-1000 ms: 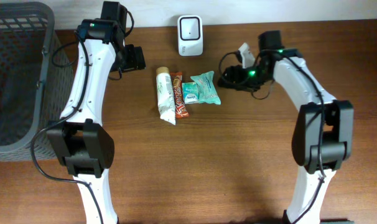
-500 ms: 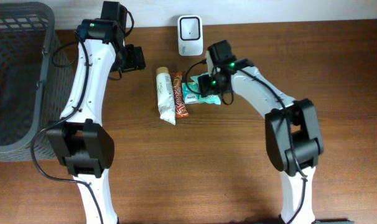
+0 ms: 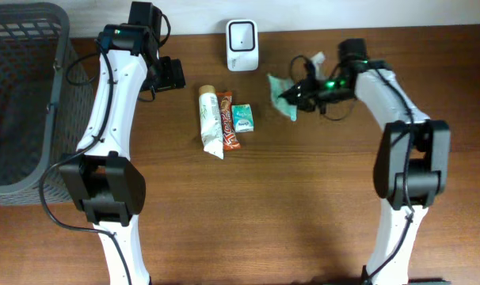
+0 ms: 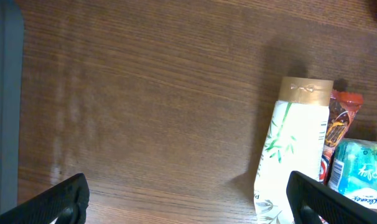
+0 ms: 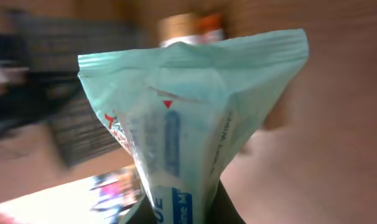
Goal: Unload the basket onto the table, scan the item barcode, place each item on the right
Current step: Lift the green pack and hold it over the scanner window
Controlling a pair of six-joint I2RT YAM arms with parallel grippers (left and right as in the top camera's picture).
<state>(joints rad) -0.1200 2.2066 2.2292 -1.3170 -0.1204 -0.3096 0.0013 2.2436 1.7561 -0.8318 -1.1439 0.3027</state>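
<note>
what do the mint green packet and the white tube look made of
The mint green packet looks like thin, faintly glossy plastic film: flat sealed end, soft creases. The white tube is probably flexible plastic or laminate, matte: flattened printed body, tan cap.

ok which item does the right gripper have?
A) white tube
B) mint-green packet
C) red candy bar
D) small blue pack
B: the right gripper is shut on the mint-green packet, while the white tube, red candy bar and small blue pack lie side by side on the table.
</note>
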